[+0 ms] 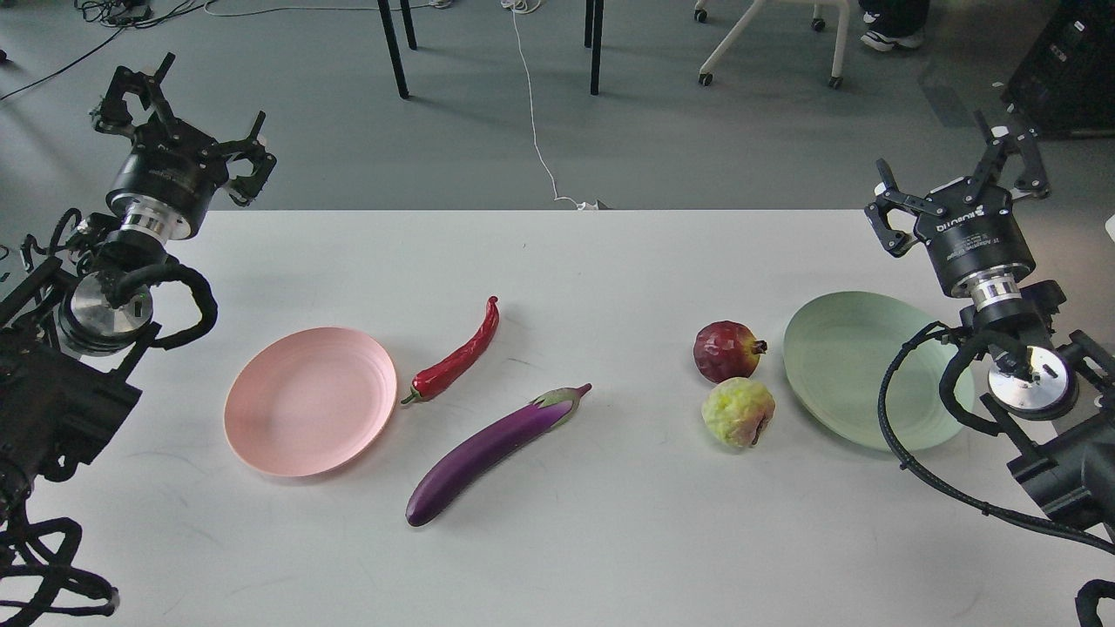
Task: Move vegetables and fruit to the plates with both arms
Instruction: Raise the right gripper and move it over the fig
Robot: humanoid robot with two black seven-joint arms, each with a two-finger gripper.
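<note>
We're at the very start: nothing is on a plate yet. Our left gripper [179,131] hangs spread wide and empty, and our right gripper [958,183] is just as open and empty. Below and inward of the left gripper lies the pink plate [261,427], the red chili pepper [457,355] touching its rim, the eggplant [488,453] just beyond. Just beneath the right gripper sits the mint green plate [836,348], with the pomegranate [726,350] and the bumpy yellow-green fruit [737,411] beside it. Next, as we judge it, each arm must drop onto its nearest item.
</note>
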